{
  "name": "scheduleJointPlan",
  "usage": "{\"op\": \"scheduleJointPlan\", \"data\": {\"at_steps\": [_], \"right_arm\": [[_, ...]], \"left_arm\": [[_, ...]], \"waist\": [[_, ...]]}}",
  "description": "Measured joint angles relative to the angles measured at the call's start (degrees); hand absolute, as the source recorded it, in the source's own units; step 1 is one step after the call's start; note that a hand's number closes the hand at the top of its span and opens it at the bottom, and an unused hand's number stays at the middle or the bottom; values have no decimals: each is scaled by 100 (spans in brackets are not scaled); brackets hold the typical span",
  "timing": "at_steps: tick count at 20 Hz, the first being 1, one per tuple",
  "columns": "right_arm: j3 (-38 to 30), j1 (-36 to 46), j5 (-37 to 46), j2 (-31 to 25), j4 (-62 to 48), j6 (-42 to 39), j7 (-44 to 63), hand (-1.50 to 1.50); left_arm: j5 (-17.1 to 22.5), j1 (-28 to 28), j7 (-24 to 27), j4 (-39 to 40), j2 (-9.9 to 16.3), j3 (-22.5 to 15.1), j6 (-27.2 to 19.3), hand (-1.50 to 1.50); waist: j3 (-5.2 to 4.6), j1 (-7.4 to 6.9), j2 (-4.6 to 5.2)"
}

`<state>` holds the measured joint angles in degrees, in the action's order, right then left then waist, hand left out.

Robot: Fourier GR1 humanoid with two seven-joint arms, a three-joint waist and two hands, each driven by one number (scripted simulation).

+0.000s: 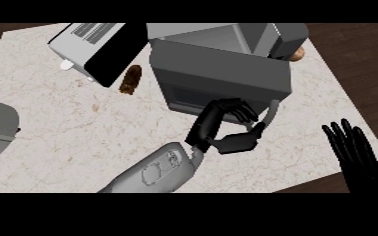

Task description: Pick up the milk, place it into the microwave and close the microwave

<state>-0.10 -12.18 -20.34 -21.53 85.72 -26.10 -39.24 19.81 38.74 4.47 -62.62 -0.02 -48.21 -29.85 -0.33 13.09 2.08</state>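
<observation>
The grey microwave stands at the centre back of the counter. Its front, with a dark window and a thin grey handle at the right edge, faces me. I cannot tell whether the door is fully closed. No milk shows anywhere in view. My left hand is just in front of the microwave's lower front. Its fingers are curled against the front and its thumb lies near the handle's lower end, with bare counter in the gap between them. My right hand rests open, fingers up, at the lower right edge.
A white appliance with vents and a black front stands at the back left. A brown food item lies beside it. A tan item peeks out behind the microwave's right side. A grey round object sits at the left edge. The counter ends at the right over dark floor.
</observation>
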Motion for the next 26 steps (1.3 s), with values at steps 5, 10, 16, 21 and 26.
{"op": "scheduleJointPlan", "data": {"at_steps": [5,10,16,21,26], "right_arm": [[94,-56,-256,-164,365,-147,266,-150],[176,-74,-496,-295,684,-283,472,-150],[178,-95,-787,-419,968,-370,671,-150],[161,-137,-1017,-516,1168,-451,798,-150],[130,-180,-1230,-625,1333,-534,913,-150]], "left_arm": [[424,378,257,392,0,301,-315,150],[904,704,548,704,0,627,-376,150],[1295,1000,863,1049,1,868,-426,150],[1505,970,1158,1095,1,893,-518,150],[1665,956,1423,1132,0,896,-581,150]], "waist": [[-4,190,69],[-7,364,147],[0,550,194],[8,629,188],[15,678,195]]}}
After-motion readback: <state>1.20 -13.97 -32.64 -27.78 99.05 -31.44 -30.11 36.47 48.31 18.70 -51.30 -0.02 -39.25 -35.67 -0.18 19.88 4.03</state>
